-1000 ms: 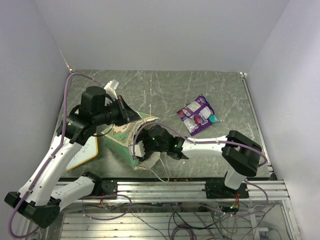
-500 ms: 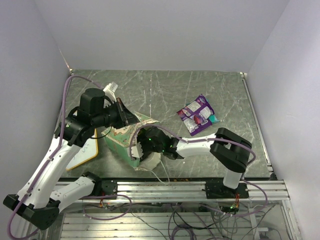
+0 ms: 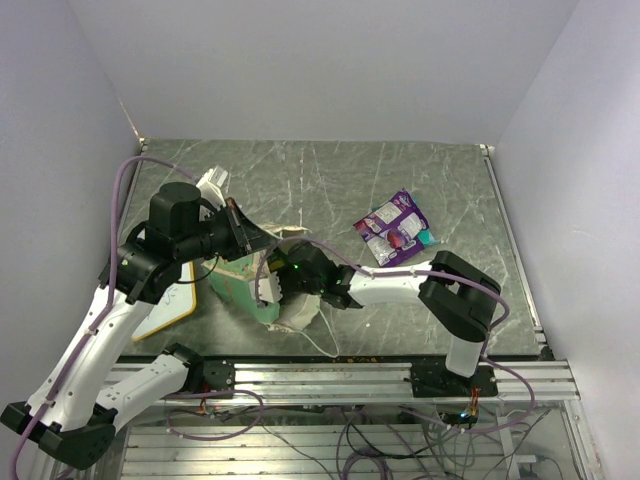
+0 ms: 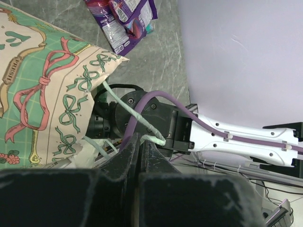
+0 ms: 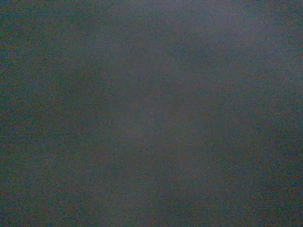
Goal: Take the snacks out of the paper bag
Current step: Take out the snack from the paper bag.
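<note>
The paper bag [image 3: 238,283], cream with mint-green sides and a bow print, lies on its side at the table's near left. My left gripper [image 4: 138,142] is shut on its mint string handle [image 4: 140,113] and holds the bag's mouth [image 3: 262,240] up. My right arm's wrist [image 3: 312,276] reaches into that mouth. Its gripper is hidden inside, and the right wrist view is fully dark. Snacks lie out on the table to the right: at least two overlapping purple packets [image 3: 393,230] [image 4: 125,19], with a bit of teal showing at the edge.
A wood-framed whiteboard [image 3: 168,305] lies flat on the table left of the bag, under my left arm. A loose white string [image 3: 318,340] trails from the bag towards the metal rail at the near edge. Grey walls close in the table on three sides.
My right arm has pushed further left into the bag and its jaws have closed. My left gripper has shifted slightly left and up, taking the bag's mouth with it.
</note>
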`<move>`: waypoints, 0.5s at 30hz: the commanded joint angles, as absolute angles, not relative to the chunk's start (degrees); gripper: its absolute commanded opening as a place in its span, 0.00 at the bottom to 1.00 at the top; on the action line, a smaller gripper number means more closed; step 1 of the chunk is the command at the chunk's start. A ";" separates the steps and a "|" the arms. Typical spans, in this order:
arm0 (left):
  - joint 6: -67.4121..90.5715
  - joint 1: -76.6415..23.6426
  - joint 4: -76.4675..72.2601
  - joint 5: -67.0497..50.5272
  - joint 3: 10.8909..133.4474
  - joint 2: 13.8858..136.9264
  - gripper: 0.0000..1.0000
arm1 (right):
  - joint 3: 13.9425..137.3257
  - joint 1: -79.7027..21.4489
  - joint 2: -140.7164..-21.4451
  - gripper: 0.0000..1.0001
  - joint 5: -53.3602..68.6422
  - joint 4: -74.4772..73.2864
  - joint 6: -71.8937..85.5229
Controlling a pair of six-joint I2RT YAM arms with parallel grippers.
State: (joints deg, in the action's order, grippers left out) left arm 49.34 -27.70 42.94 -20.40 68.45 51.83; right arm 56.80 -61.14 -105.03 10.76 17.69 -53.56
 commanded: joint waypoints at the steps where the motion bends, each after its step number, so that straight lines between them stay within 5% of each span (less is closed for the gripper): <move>1: 49.41 -27.59 41.81 -18.83 68.22 51.72 0.07 | 58.16 -60.21 -102.72 0.00 11.40 13.47 -52.97; 15: 48.15 -27.60 41.88 -15.11 69.04 53.23 0.07 | 49.08 -60.21 -86.73 0.00 14.64 10.44 -45.87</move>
